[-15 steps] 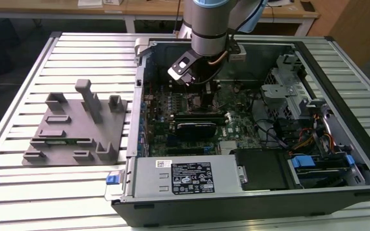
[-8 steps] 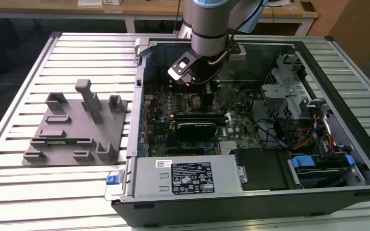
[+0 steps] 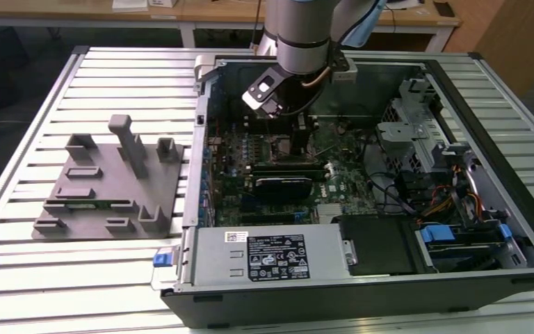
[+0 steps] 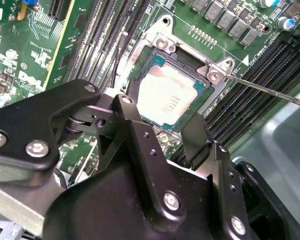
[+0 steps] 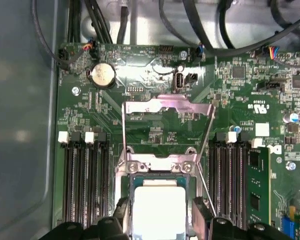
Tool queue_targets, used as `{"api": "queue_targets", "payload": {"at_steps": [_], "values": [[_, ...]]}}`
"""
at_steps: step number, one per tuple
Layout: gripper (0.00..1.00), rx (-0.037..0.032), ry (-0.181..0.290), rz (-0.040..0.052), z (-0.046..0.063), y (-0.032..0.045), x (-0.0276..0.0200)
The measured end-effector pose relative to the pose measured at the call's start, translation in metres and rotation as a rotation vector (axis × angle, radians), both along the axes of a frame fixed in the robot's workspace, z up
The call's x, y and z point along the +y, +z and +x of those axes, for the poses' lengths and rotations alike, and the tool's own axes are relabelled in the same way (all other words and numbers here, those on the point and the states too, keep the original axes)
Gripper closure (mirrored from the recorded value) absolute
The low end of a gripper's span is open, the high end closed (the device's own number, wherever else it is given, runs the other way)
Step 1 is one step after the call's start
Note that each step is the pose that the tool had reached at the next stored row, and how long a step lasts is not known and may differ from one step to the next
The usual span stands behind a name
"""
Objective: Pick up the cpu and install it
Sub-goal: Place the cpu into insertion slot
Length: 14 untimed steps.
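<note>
- The cpu (image 4: 172,97) is showing as a small square chip with a pale silvery top and a thin green border. It is lying flat in the socket (image 4: 162,42) at the centre of the second wrist view.
- One cpu, one socket, one load plate (image 5: 167,106) and two thin levers (image 4: 270,90) are showing; the plate is standing raised above the socket in the first wrist view.
- The gripper (image 4: 164,116) is hanging over the cpu's near edge with its fingers (image 4: 196,134) spread, one just beside each side of the chip, pinching nothing.
- Its black body is covering the lower half of the second wrist view.
- On the motherboard (image 5: 155,65), two banks of memory slots (image 5: 85,185) are flanking the socket.
- One coin cell (image 5: 102,75) is sitting at upper left, and black cables (image 5: 200,25) are running along the top.
- In the exterior view, the arm (image 3: 300,35) is reaching into the open computer case (image 3: 452,76).
</note>
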State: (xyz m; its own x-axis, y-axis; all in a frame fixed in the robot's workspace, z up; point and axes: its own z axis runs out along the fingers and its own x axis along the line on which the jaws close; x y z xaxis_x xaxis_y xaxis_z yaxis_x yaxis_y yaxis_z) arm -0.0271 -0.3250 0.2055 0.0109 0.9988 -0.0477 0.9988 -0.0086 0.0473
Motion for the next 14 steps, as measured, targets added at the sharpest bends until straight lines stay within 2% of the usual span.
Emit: {"api": "queue_targets", "payload": {"at_steps": [7, 8, 9, 11, 12, 13, 14], "values": [[0.41, 0.0002, 0.0, -0.0003, 0.0, 0.0007, 0.0], [0.47, 0.0001, 0.0, -0.0002, 0.0, 0.0008, 0.0], [0.47, 0.0001, 0.0, -0.0002, 0.0, 0.0008, 0.0], [0.59, 0.0001, 0.0, -0.0002, 0.0, 0.001, 0.0], [0.59, 0.0002, 0.0, -0.0003, 0.0, 0.0011, 0.0], [0.71, 0.0002, 0.0, -0.0003, 0.0, 0.0012, 0.0], [0.71, 0.0002, 0.0, -0.0003, 0.0, 0.0013, 0.0]]}}
